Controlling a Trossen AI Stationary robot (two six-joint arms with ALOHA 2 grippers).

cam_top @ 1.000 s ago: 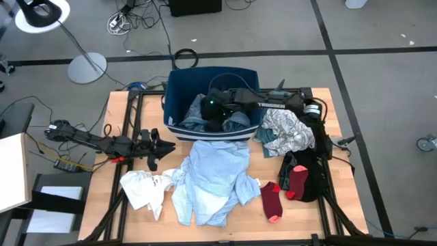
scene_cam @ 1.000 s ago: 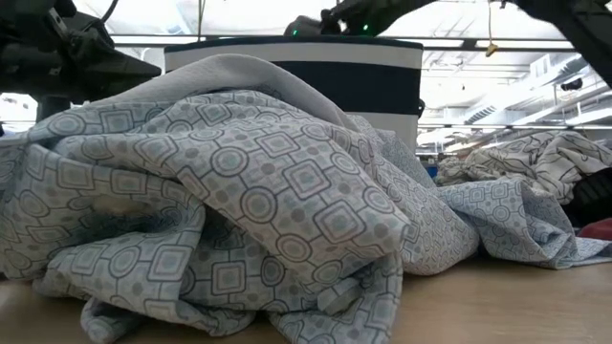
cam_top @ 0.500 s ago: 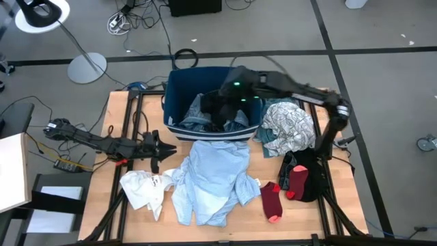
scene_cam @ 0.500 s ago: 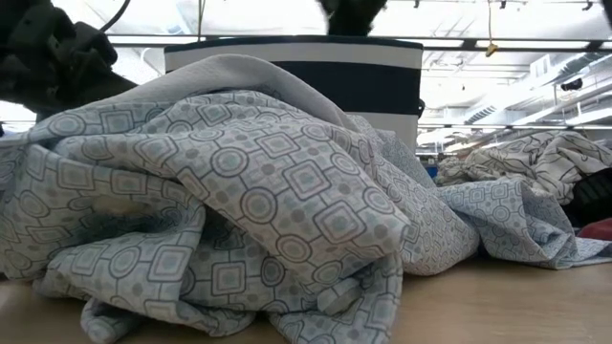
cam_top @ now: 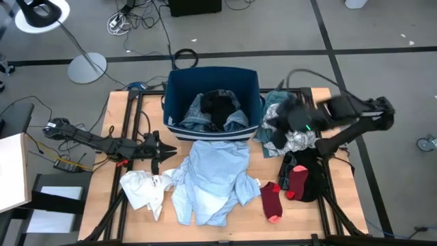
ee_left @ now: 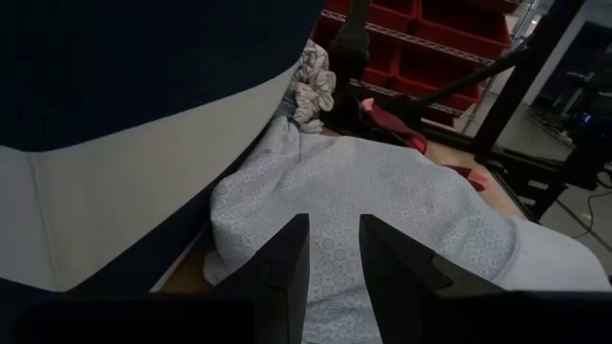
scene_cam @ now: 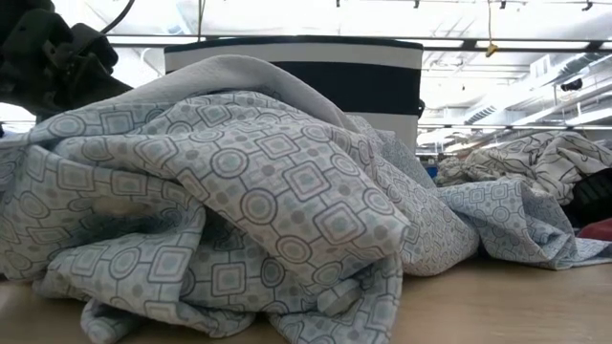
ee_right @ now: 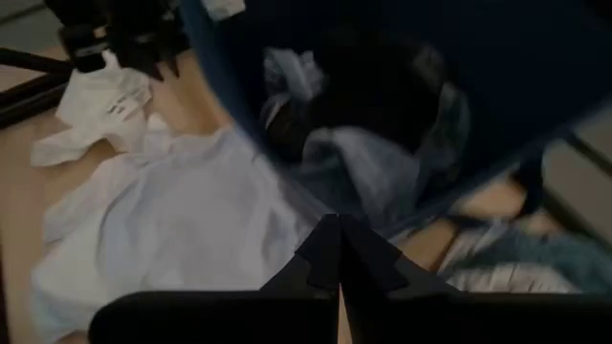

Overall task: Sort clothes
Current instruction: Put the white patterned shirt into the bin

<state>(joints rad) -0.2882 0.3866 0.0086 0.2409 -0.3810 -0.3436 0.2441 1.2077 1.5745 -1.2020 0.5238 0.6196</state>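
While my right gripper (cam_top: 281,130) hangs pinched shut and empty over the white-patterned piece (cam_top: 295,131) beside the bin (cam_top: 179,89), I should open it wide before descending; the left gripper (cam_top: 156,147) waits slightly parted by the light blue shirt (cam_top: 212,178).

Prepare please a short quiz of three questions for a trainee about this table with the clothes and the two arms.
1. True or false: the navy blue fabric bin already holds some garments.
2. Which gripper is over the white-patterned garment beside the bin?
A. left gripper
B. right gripper
C. neither
3. Fill in: the pair of dark red socks lies on the table next to the ____ pile of fabric.

Key
1. True: a black piece and bluish cloth lie inside.
2. B: the right gripper, fingers shut and empty in its wrist view; the left gripper waits, open, beside the light blue patterned shirt.
3. black
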